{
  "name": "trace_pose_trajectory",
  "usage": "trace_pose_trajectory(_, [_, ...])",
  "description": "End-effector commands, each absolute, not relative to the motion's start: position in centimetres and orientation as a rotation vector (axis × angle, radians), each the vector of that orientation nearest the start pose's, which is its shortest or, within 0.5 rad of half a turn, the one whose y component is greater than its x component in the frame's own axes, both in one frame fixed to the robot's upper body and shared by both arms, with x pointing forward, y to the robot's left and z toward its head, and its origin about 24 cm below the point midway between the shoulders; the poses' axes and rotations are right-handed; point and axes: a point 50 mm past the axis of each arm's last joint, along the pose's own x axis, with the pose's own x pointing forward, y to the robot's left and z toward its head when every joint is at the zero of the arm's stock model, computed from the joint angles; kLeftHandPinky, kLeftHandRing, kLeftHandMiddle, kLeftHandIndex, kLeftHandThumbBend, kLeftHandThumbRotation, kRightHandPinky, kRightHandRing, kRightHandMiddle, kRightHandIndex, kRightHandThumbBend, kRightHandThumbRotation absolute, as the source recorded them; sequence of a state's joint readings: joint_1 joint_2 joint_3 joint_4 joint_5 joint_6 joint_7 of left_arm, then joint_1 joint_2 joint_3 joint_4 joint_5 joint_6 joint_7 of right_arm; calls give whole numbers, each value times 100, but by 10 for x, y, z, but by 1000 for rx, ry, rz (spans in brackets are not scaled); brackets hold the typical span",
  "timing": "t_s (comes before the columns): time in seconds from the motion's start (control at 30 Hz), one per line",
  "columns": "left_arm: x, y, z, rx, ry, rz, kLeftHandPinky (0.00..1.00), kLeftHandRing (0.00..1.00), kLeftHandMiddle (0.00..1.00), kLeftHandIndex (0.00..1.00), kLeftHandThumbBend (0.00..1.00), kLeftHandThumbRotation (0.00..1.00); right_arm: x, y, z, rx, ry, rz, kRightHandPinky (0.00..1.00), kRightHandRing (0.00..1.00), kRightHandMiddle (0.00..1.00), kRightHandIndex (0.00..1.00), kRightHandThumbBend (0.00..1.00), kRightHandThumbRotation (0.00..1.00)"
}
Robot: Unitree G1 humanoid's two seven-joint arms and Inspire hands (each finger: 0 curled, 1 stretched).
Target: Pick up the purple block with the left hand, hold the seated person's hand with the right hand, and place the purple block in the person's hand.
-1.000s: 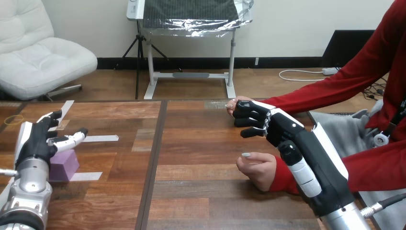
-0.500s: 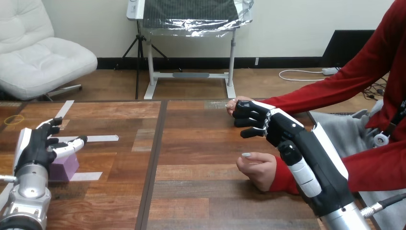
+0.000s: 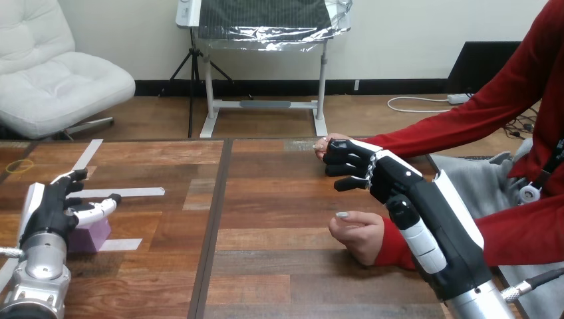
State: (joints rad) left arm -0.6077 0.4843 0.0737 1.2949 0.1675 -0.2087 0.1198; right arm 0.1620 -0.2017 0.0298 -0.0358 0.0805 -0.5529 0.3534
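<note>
Pickup step: open, empty left robot hand [image 3: 46,212] poised at purple block [image 3: 93,234], eight o'clock, must close; right robot hand [image 3: 392,176]: hold indiscernible.

The wooden table [image 3: 279,266] has 1 dark seam running front to back, left of center. At its left side lie 3 white tape strips [image 3: 130,192] and the purple block [image 3: 95,232], just beside the nearest strip. A person's hand [image 3: 359,234] rests fisted right of center.

White tape strips [image 3: 131,192] on wooden table [image 3: 279,262]
</note>
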Motion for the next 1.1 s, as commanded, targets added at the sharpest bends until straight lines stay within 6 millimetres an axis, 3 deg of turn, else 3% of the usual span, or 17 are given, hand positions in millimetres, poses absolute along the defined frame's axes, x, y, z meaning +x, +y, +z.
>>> trace_pose_trajectory(0.0, [317,308,14,554,412,313,80,88,90,86,55,10,211,-166,82,-206,-479,380,71,77,79,80,81,100])
trace_pose_trajectory(1.07, [319,305,15,613,412,302,77,83,86,83,59,4,210,-167,83,-200,-485,390,71,77,79,80,81,100])
